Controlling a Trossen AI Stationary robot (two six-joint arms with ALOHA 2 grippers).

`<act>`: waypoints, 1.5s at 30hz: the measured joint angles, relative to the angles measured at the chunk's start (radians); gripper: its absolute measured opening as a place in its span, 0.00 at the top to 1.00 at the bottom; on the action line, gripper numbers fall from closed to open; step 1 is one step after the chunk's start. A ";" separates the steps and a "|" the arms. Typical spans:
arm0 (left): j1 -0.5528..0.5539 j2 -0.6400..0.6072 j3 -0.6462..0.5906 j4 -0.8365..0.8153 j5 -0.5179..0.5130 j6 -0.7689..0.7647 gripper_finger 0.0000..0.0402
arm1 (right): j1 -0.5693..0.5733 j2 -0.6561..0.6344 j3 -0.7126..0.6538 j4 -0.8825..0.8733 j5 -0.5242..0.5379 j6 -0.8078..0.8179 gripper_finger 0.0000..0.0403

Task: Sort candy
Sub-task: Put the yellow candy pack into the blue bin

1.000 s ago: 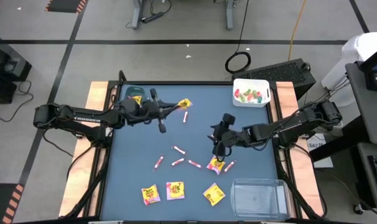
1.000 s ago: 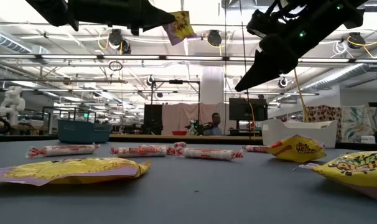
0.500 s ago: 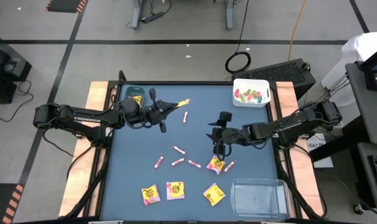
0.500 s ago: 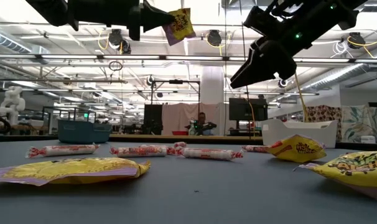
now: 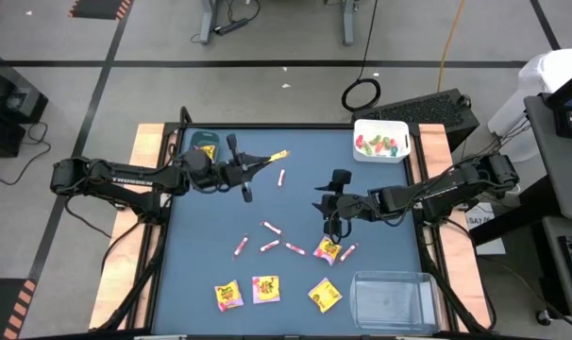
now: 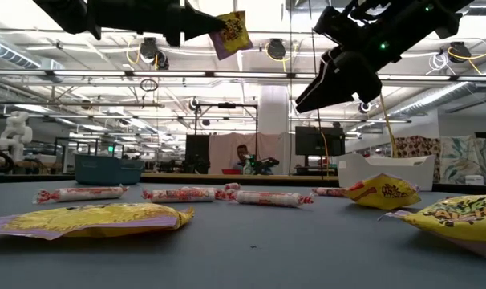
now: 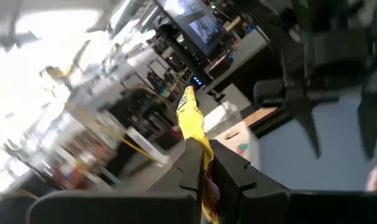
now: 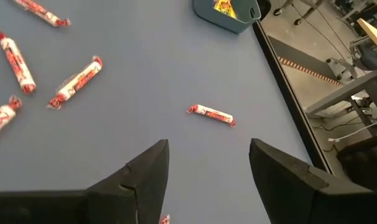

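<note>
Near bench edge: flat square yellow candy packets [image 5: 267,290], untouched. Mid-bench: right gripper [image 5: 334,224] open, empty, hovering beside thin pink-white stick candies [image 5: 270,245]. Farther back: left gripper [image 5: 264,161] shut on yellow packet [image 5: 278,157], aloft, with teal bin [image 5: 201,144] behind its wrist, likely drop point.

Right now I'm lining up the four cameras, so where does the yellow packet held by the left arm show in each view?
High view: yellow packet at the tip of the left gripper, above the mat's far middle.
Low view: packet hanging top centre.
Left wrist view: packet pinched between shut jaws.
Right wrist view: not in it.
Shared landmark: the teal bin, also at and.
</note>
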 joint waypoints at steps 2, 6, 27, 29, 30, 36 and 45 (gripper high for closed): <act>0.000 0.000 0.000 -0.001 0.000 -0.144 0.94 | 0.000 0.000 0.000 0.009 0.000 0.002 0.47; 0.000 0.000 0.000 -0.007 0.000 -0.441 0.94 | 0.000 0.000 0.000 0.022 -0.001 0.004 0.47; 0.007 0.001 0.000 -0.238 -0.024 -1.255 0.94 | 0.000 0.000 0.000 0.036 -0.001 0.098 0.47; 0.014 0.001 0.000 -0.238 -0.053 -1.109 0.94 | 0.000 0.000 0.000 0.037 -0.001 0.097 0.47; 0.019 0.001 0.000 -0.244 -0.059 -1.049 0.94 | 0.000 0.000 0.000 0.037 -0.001 0.097 0.47; 0.092 -0.011 0.000 -0.400 -0.159 -0.984 0.94 | 0.000 0.000 0.000 0.038 -0.001 0.095 0.47; 0.245 -0.102 0.002 -0.705 -0.278 -1.024 0.94 | 0.000 0.000 0.000 0.040 0.000 0.095 0.47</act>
